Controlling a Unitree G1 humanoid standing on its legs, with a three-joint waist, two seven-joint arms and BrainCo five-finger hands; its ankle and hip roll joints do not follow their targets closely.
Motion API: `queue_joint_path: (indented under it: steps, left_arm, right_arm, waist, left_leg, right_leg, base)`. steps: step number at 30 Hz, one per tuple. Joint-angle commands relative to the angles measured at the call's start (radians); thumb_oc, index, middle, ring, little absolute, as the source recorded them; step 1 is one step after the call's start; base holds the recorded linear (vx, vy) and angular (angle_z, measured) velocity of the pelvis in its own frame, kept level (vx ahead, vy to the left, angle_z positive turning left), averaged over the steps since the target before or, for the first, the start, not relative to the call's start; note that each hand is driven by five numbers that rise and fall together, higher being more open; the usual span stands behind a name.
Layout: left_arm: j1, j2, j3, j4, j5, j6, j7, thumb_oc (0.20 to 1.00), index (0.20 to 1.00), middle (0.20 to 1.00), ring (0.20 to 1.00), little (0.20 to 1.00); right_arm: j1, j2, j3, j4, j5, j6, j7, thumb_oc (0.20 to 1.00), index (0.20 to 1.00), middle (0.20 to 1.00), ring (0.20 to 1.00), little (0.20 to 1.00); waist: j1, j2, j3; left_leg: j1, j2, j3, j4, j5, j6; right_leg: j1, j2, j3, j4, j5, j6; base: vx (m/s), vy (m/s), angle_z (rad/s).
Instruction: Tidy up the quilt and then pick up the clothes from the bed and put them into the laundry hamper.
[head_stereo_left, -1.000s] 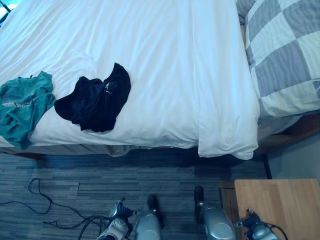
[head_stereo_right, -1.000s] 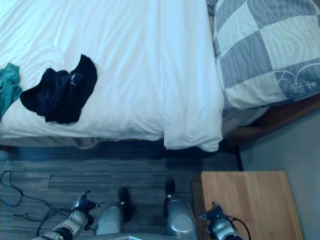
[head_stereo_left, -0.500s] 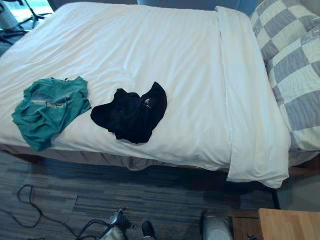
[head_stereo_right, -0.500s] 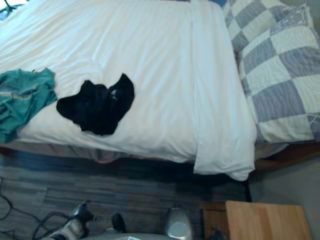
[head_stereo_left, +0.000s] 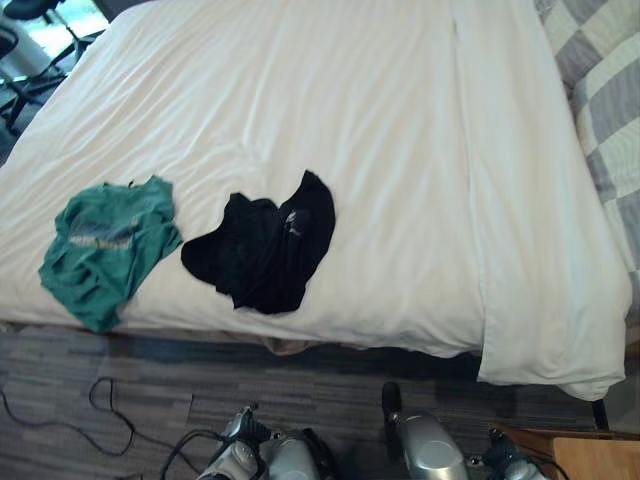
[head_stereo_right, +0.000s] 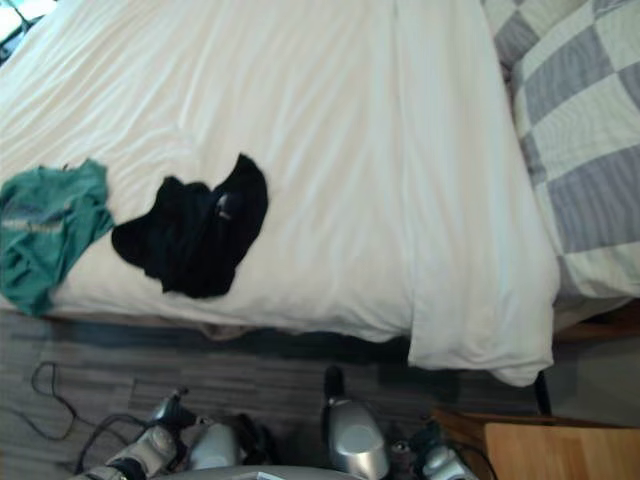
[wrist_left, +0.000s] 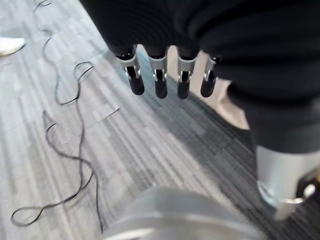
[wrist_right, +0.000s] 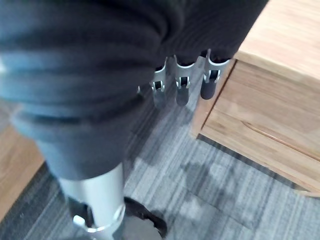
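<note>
My head cameras look down on the wide white quilted bed (head_stereo_left: 330, 130) at twelve o'clock; my wrist cameras face the grey striped carpet floor (wrist_left: 75, 150) closely.

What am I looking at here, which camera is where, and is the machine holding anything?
A two-armed humanoid robot stands at a bed. Two pictures come from cameras in its head, looking down. The white quilt bears a green shirt and a black garment near the front edge; checked pillows lie on the right. The other two come from wrist cameras. The left hand hangs over grey floor, fingers straight, holding nothing. The right hand hangs empty beside a wooden cabinet.
</note>
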Motion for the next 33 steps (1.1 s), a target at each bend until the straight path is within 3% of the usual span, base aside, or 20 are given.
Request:
queue_joint_path:
  steps: [1, 3, 5, 6, 7, 8, 9, 10, 11, 13, 14, 19, 21, 22, 23, 27, 28, 31, 33]
  left_arm:
    - [-0.035, 0.006, -0.002, -0.014, 0.017, -0.017, 0.014, 1.0, 1.0, 1.0, 1.0, 1.0]
    - [-0.043, -0.003, -0.007, -0.004, 0.008, -0.023, 0.021, 1.0, 1.0, 1.0, 1.0, 1.0]
    - [-0.041, -0.013, -0.017, 0.003, -0.006, -0.031, 0.03, 1.0, 1.0, 1.0, 1.0, 1.0]
    - [-0.041, -0.013, -0.017, 0.003, -0.006, -0.031, 0.03, 1.0, 1.0, 1.0, 1.0, 1.0]
    - [-0.04, -0.025, -0.025, 0.004, -0.015, -0.036, 0.04, 1.0, 1.0, 1.0, 1.0, 1.0]
    - [-0.034, -0.034, -0.026, 0.002, -0.028, -0.047, 0.041, 1.0, 1.0, 1.0, 1.0, 1.0]
    - [-0.042, -0.044, -0.029, 0.001, -0.029, -0.045, 0.04, 1.0, 1.0, 1.0, 1.0, 1.0]
    - [-0.052, -0.045, -0.029, 0.004, -0.03, -0.045, 0.041, 1.0, 1.0, 1.0, 1.0, 1.0]
    - [-0.047, -0.036, -0.02, 0.002, -0.036, -0.045, 0.041, 1.0, 1.0, 1.0, 1.0, 1.0]
    - [-0.037, -0.013, 0.008, 0.005, -0.036, -0.038, 0.046, 1.0, 1.0, 1.0, 1.0, 1.0]
    - [-0.028, -0.001, 0.021, 0.015, -0.037, -0.036, 0.04, 1.0, 1.0, 1.0, 1.0, 1.0]
    - [0.021, 0.019, 0.071, 0.064, -0.043, -0.009, 0.015, 1.0, 1.0, 1.0, 1.0, 1.0]
    - [0.034, 0.017, 0.099, 0.083, -0.059, -0.001, 0.023, 1.0, 1.0, 1.0, 1.0, 1.0]
    - [0.052, 0.008, 0.131, 0.099, -0.079, 0.002, 0.034, 1.0, 1.0, 1.0, 1.0, 1.0]
    - [0.054, 0.007, 0.142, 0.102, -0.086, 0.001, 0.038, 1.0, 1.0, 1.0, 1.0, 1.0]
    - [0.087, 0.003, 0.189, 0.11, -0.121, -0.002, 0.041, 1.0, 1.0, 1.0, 1.0, 1.0]
    - [0.1, -0.021, 0.198, 0.026, -0.2, -0.08, 0.053, 1.0, 1.0, 1.0, 1.0, 1.0]
    - [0.125, -0.037, 0.203, 0.023, -0.217, -0.086, 0.027, 1.0, 1.0, 1.0, 1.0, 1.0]
    - [0.127, -0.04, 0.196, 0.033, -0.191, -0.091, 0.011, 1.0, 1.0, 1.0, 1.0, 1.0]
  right_arm:
    - [0.042, -0.018, 0.027, -0.049, -0.004, -0.004, -0.007, 1.0, 1.0, 1.0, 1.0, 1.0]
    - [0.041, -0.02, 0.022, -0.053, -0.006, -0.005, -0.011, 1.0, 1.0, 1.0, 1.0, 1.0]
    - [0.056, -0.019, 0.021, -0.063, -0.011, -0.01, -0.013, 1.0, 1.0, 1.0, 1.0, 1.0]
    - [0.056, -0.019, 0.021, -0.064, -0.011, -0.01, -0.013, 1.0, 1.0, 1.0, 1.0, 1.0]
    - [0.07, -0.017, 0.016, -0.049, -0.02, -0.015, -0.016, 1.0, 1.0, 1.0, 1.0, 1.0]
    - [0.071, -0.008, 0.022, -0.051, -0.027, -0.015, -0.012, 1.0, 1.0, 1.0, 1.0, 1.0]
    - [0.062, -0.001, 0.018, -0.037, -0.037, -0.01, -0.007, 1.0, 1.0, 1.0, 1.0, 1.0]
    - [0.06, 0.01, 0.008, -0.03, -0.048, -0.006, -0.004, 1.0, 1.0, 1.0, 1.0, 1.0]
    - [0.049, 0.021, 0.012, -0.032, -0.064, 0.013, 0.004, 1.0, 1.0, 1.0, 1.0, 1.0]
    - [0.029, 0.04, 0.037, -0.05, -0.065, 0.016, 0.006, 1.0, 1.0, 1.0, 1.0, 1.0]
    - [0.014, 0.054, 0.06, -0.077, -0.072, 0.009, 0.009, 1.0, 1.0, 1.0, 1.0, 1.0]
    - [0.01, 0.055, 0.144, -0.166, -0.091, -0.032, 0.042, 1.0, 1.0, 1.0, 1.0, 1.0]
    - [0.018, 0.058, 0.151, -0.17, -0.084, -0.034, 0.047, 1.0, 1.0, 1.0, 1.0, 1.0]
    - [0.023, 0.069, 0.16, -0.153, -0.087, -0.027, 0.056, 1.0, 1.0, 1.0, 1.0, 1.0]
    - [0.021, 0.071, 0.156, -0.147, -0.082, -0.027, 0.058, 1.0, 1.0, 1.0, 1.0, 1.0]
    - [0.015, 0.075, 0.152, -0.089, -0.091, -0.019, 0.066, 1.0, 1.0, 1.0, 1.0, 1.0]
    - [0.069, 0.009, 0.011, -0.095, 0.182, -0.074, 0.116, 1.0, 1.0, 1.0, 1.0, 1.0]
    - [0.069, -0.004, 0.014, -0.087, 0.168, -0.065, 0.119, 1.0, 1.0, 1.0, 1.0, 1.0]
    - [0.053, -0.023, -0.014, -0.078, 0.169, -0.063, 0.12, 1.0, 1.0, 1.0, 1.0, 1.0]
  waist:
    - [-0.022, -0.01, -0.01]
    - [-0.02, -0.008, -0.039]
    - [-0.003, -0.009, -0.07]
    - [-0.003, -0.009, -0.072]
    - [0.009, -0.011, -0.095]
    - [0.015, -0.008, -0.102]
    - [0.012, -0.012, -0.111]
    - [0.007, -0.023, -0.114]
    - [0.023, -0.039, -0.099]
    - [0.06, -0.053, -0.089]
    - [0.07, -0.055, -0.08]
    - [0.089, -0.037, -0.069]
    - [0.095, -0.035, -0.077]
    - [0.12, -0.049, -0.099]
    - [0.122, -0.052, -0.111]
    - [0.145, -0.049, -0.143]
    - [0.163, -0.022, -0.053]
    - [0.167, -0.014, -0.056]
    - [0.133, -0.017, -0.051]
  left_leg:
    - [0.099, -0.007, -0.035, -0.228, -0.052, 0.039]
    - [0.133, 0.067, -0.101, -0.402, 0.047, 0.032]
    - [0.161, 0.131, -0.245, -0.442, 0.118, 0.017]
    - [0.158, 0.132, -0.245, -0.443, 0.12, 0.017]
    - [0.181, 0.153, -0.359, -0.433, 0.138, -0.014]
    - [0.186, 0.121, -0.427, -0.43, 0.074, -0.006]
    - [0.195, 0.089, -0.423, -0.444, -0.005, -0.014]
    - [0.205, 0.071, -0.38, -0.461, -0.047, -0.028]
    - [0.225, 0.045, -0.346, -0.468, -0.084, -0.026]
    - [0.229, -0.015, -0.285, -0.487, -0.088, -0.001]
    - [0.228, -0.033, -0.268, -0.511, -0.071, 0.011]
    - [0.209, -0.136, -0.291, -0.559, -0.021, 0.093]
    - [0.201, -0.168, -0.3, -0.559, -0.017, 0.111]
    - [0.192, -0.201, -0.308, -0.559, -0.02, 0.12]
    - [0.182, -0.21, -0.313, -0.559, -0.02, 0.121]
    - [0.181, -0.214, -0.3, -0.559, -0.024, 0.122]
    - [0.116, -0.24, -0.293, -0.515, -0.024, 0.117]
    - [0.101, -0.254, -0.296, -0.481, -0.027, 0.118]
    - [0.078, -0.227, -0.17, -0.375, -0.051, 0.09]
  right_leg:
    - [0.017, -0.125, 0.016, -0.085, -0.065, 0.152]
    - [0.002, -0.164, 0.068, -0.081, -0.053, 0.167]
    - [0.002, -0.184, 0.131, -0.08, -0.053, 0.19]
    - [-0.001, -0.184, 0.131, -0.08, -0.052, 0.19]
    - [0.004, -0.222, 0.174, -0.094, -0.029, 0.227]
    - [-0.008, -0.245, 0.201, -0.102, -0.02, 0.249]
    - [-0.013, -0.291, 0.2, -0.12, 0.014, 0.274]
    - [-0.024, -0.334, 0.188, -0.141, 0.07, 0.288]
    - [-0.065, -0.379, 0.174, -0.16, 0.216, 0.288]
    - [-0.132, -0.426, -0.017, -0.164, 0.232, 0.283]
    - [-0.133, -0.394, -0.056, -0.149, 0.19, 0.268]
    - [-0.077, -0.096, 0.052, 0.136, -0.054, 0.19]
    - [-0.038, -0.037, 0.072, 0.177, -0.109, 0.158]
    - [0.025, -0.044, 0.061, 0.097, -0.111, 0.137]
    - [0.046, -0.048, 0.07, 0.052, -0.1, 0.139]
    - [0.098, -0.076, 0.069, -0.083, -0.062, 0.154]
    - [0.048, -0.052, 0.045, -0.051, -0.114, 0.144]
    - [0.067, -0.062, 0.049, -0.103, -0.09, 0.145]
    - [0.081, -0.123, 0.021, -0.148, -0.07, 0.158]
  base:
    - [0.06, 0.656, -0.5]
    - [0.06, 0.666, -0.27]
    - [0.11, 0.585, -0.4]
    - [0.05, 0.754, -0.8]
    - [-0.02, 0.822, -0.78]
    - [-0.07, 1.082, -0.96]
    - [-0.17, 0.784, -0.83]
    - [-0.26, 0.676, -0.76]
    - [-0.34, 0.66, -0.42]
    - [-0.38, 0.595, -0.55]
    - [-0.39, 0.538, -1.23]
    - [-0.26, 0.441, -0.33]
    - [-0.12, 0.245, 0.28]
    - [-0.04, 0.115, 0.37]
    - [0.01, 0.047, 0.25]
    - [0.01, -0.004, 0.06]
    - [0.0, 0.0, 0.0]
    - [-0.02, 0.055, -0.06]
    - [-0.07, 0.192, -0.05]
